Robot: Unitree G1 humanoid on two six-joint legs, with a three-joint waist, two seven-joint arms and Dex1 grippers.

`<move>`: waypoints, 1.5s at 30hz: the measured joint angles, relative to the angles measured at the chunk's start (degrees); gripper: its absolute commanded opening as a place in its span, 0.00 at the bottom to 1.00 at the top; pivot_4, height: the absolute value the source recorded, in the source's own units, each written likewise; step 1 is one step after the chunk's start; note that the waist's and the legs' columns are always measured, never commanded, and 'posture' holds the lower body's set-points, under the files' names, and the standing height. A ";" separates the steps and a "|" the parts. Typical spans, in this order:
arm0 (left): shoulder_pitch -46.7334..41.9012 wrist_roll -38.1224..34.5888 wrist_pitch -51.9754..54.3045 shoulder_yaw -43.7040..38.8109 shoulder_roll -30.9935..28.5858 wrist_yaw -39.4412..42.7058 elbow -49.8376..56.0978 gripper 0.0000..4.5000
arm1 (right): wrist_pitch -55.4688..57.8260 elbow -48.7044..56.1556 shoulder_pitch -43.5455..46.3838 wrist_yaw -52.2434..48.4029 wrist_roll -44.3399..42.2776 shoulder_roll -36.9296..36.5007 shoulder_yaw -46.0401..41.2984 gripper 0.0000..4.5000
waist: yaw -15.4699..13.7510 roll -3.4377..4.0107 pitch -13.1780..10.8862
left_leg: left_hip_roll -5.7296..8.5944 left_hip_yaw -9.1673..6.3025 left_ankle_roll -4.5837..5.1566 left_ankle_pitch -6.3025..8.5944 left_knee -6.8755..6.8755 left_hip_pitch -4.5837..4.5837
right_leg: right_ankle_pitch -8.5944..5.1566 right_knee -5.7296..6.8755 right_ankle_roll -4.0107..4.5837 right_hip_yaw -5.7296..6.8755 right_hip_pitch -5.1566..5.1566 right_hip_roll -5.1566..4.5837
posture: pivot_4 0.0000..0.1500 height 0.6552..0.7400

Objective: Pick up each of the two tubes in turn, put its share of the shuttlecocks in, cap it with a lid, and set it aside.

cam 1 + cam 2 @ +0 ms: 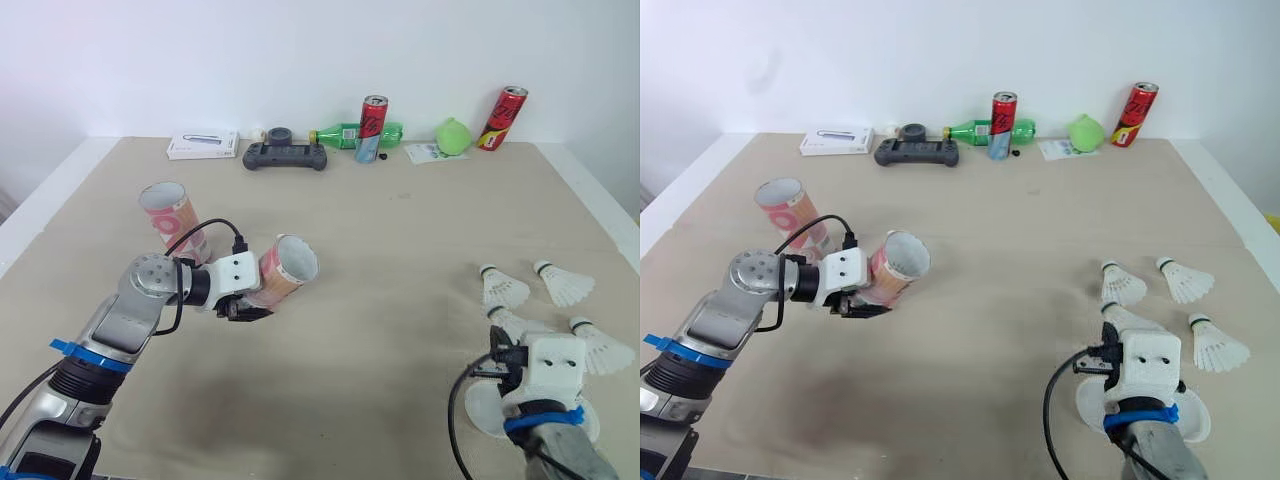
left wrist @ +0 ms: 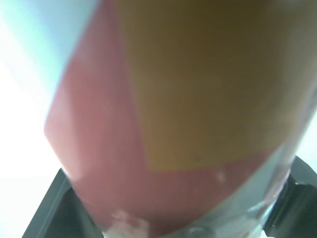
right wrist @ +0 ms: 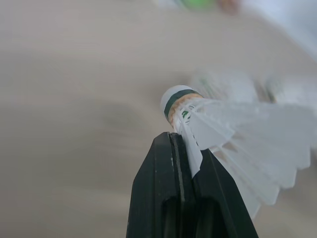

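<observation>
My left gripper point(image 1: 248, 306) has its fingers clamped on a tilted tube point(image 1: 288, 266); my right gripper point(image 3: 181, 144) pinches a shuttlecock point(image 3: 225, 141) by its feathers near the right edge of the table point(image 1: 400, 240).

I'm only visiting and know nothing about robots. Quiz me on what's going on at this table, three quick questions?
1. Pick one: what does the left gripper hold? A) a spoon B) a tube C) a cup
2. True or false: the right gripper is open and empty.
3. Fill in: apart from the shuttlecock in the right gripper, ___ shuttlecocks lie loose on the table.

Key: 1 B; 2 false, its fingers are shut on a shuttlecock's feathers; 3 three.
</observation>
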State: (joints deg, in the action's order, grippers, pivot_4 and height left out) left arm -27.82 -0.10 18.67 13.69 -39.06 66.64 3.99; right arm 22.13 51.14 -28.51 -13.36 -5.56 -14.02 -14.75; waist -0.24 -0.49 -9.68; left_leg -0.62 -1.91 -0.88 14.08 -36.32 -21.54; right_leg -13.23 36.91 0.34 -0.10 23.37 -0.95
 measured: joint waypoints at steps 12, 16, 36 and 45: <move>-1.52 0.11 -0.78 0.96 1.33 0.11 -1.35 0.67 | 0.35 -7.87 32.60 -25.13 -12.95 -27.16 4.68 0.01 | -0.28 -0.35 -0.22 | 0.56 -0.15 0.30 -0.21 -0.07 -0.15 | 0.00 -0.15 -0.01 0.28 -0.17 -0.29 | 1.00 1.00; -1.97 0.07 -0.77 1.15 1.71 0.16 -1.32 0.67 | -1.61 -17.13 48.77 -32.94 -10.71 -31.44 14.30 0.01 | -0.24 -0.32 -0.21 | 0.92 -0.37 0.75 -0.21 -0.07 -0.54 | 0.14 -0.18 -0.28 0.20 -0.01 -0.41 | 1.00 1.00; -1.40 0.09 0.11 1.06 1.66 -1.08 -0.03 0.67 | -2.07 -32.29 72.08 -50.66 -10.01 -26.97 30.32 0.70 | -0.21 -0.21 -0.23 | 1.00 -1.09 0.88 -0.25 -0.17 -0.78 | 0.24 -0.08 -0.73 0.46 -0.01 -0.40 | 1.00 1.00; -1.63 0.24 0.30 1.13 1.96 -1.50 -0.49 0.67 | 1.82 -44.66 90.35 -61.34 -7.32 -26.62 35.86 0.00 | -0.16 -0.08 -0.23 | 0.97 -1.24 1.03 -0.38 -0.21 -0.70 | 0.14 0.03 -0.43 0.59 -0.06 -0.37 | 1.00 1.00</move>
State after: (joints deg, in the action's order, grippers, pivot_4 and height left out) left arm -29.45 0.13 18.97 14.82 -37.10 65.14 3.50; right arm 23.95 6.48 61.84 -74.70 -12.87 -40.63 21.11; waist -0.40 -0.57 -9.90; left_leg 0.35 -3.15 0.15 13.71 -36.53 -22.23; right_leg -13.09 36.94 -0.09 0.49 23.31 -1.32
